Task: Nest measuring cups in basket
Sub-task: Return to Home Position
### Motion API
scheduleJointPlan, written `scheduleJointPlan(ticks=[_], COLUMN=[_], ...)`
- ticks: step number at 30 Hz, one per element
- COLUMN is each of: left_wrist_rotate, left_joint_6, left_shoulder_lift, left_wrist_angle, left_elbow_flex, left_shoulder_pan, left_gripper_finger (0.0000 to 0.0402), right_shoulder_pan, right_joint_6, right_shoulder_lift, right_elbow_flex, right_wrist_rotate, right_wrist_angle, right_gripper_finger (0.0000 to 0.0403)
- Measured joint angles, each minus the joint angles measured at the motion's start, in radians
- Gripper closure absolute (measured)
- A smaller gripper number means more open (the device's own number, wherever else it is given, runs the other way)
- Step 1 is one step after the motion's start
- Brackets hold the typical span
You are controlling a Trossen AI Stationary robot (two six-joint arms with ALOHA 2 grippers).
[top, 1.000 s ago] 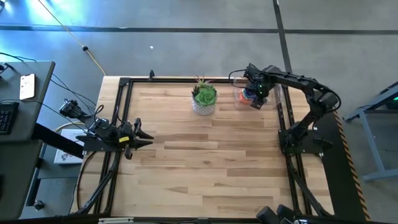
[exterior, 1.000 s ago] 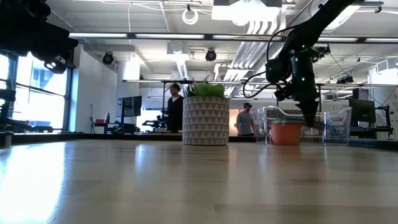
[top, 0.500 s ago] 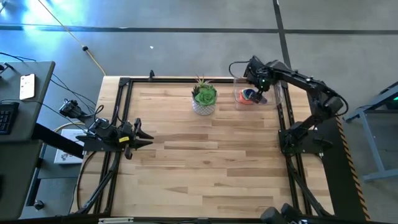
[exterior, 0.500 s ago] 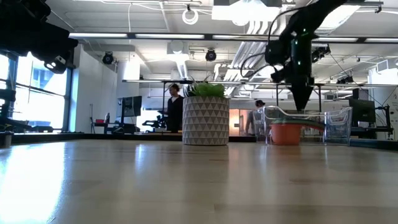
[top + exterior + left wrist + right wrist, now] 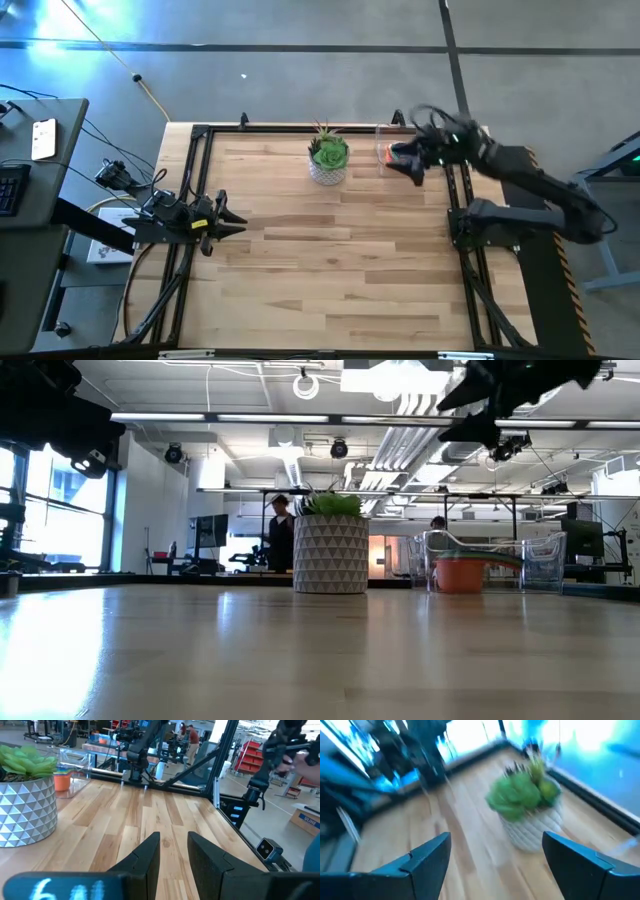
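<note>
Cups (image 5: 461,573) in basket (image 5: 545,565), right hand (image 5: 496,837) lifted away

overhead, table-level, two wrist cameras, pot (image 5: 328,163) shared

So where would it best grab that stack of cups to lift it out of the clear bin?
Probably by the handles sticking out beside the orange cup, coming from above: the walls of the clear bin block every side approach.
</note>
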Motion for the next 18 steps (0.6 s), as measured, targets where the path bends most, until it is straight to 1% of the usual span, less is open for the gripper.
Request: scheduleJointPlan(ticks=[2,4,8,12,15,18], left_wrist_rotate=[0.0,0.0,0.0,0.0,0.0,0.0], left_joint_6=[0.0,0.0,0.0,0.0,0.0,0.0], left_shoulder_lift=[0.0,0.0,0.0,0.0,0.0,0.0], left_wrist_angle=[0.0,0.0,0.0,0.0,0.0,0.0], left_elbow_flex=[0.0,0.0,0.0,0.0,0.0,0.0], left_shoulder_pan=[0.0,0.0,0.0,0.0,0.0,0.0], left_gripper_finger=[0.0312,0.0312,0.0312,0.0312,0.0312,0.0312], right_shoulder_pan=[0.072,0.139,0.257,0.368,0.432,0.492], right_joint_6=[0.093,0.151,0.26,0.305,0.341,0.378], right_shoulder_lift=[-0.116,-0.214,-0.357,-0.434,-0.471,-0.5], right_elbow_flex=[-0.122,-0.232,-0.42,-0.569,-0.638,-0.685], right_wrist_rotate=[0.07,0.134,0.211,0.282,0.366,0.428], right_wrist_angle=[0.132,0.246,0.448,0.6,0.632,0.656], right_gripper_finger=[0.0098,0.0098,0.0098,0.0098,0.0098,0.0098])
